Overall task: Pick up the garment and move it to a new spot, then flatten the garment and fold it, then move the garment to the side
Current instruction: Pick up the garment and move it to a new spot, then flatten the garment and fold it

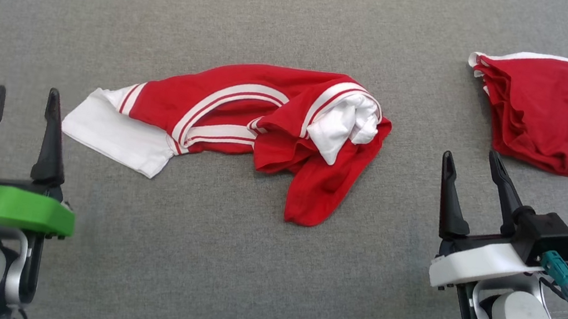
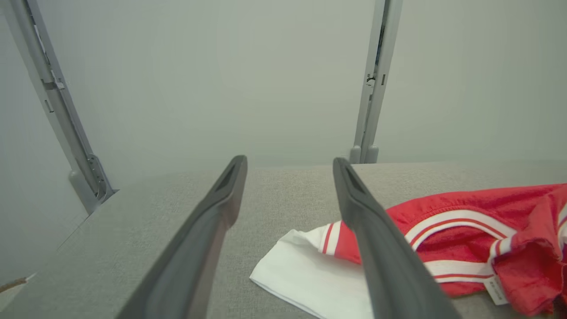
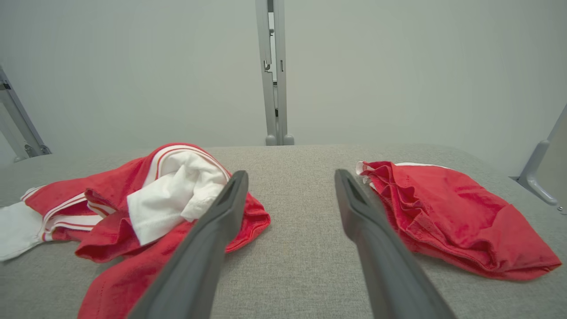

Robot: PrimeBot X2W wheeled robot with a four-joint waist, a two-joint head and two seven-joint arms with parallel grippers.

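Centre frame on the grey cushioned surface (image 1: 223, 263) lies my target, a crumpled red-and-white striped jersey (image 1: 234, 118), its white sleeve trailing toward the lower left. I judge it is not yet picked up. My left gripper (image 1: 27, 90) at lower left and right gripper (image 1: 471, 155) at lower right both stand spread and empty, flanking it for a two-handed reach. A folded red garment (image 1: 549, 117) sits upper right, probably parked aside to leave working room.

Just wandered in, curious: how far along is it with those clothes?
Seemingly done: a folded red garment lies at the right. In hand: nothing; the left gripper and right gripper are open and empty. Left: the crumpled red-and-white garment awaits picking up, flattening, folding, moving aside.
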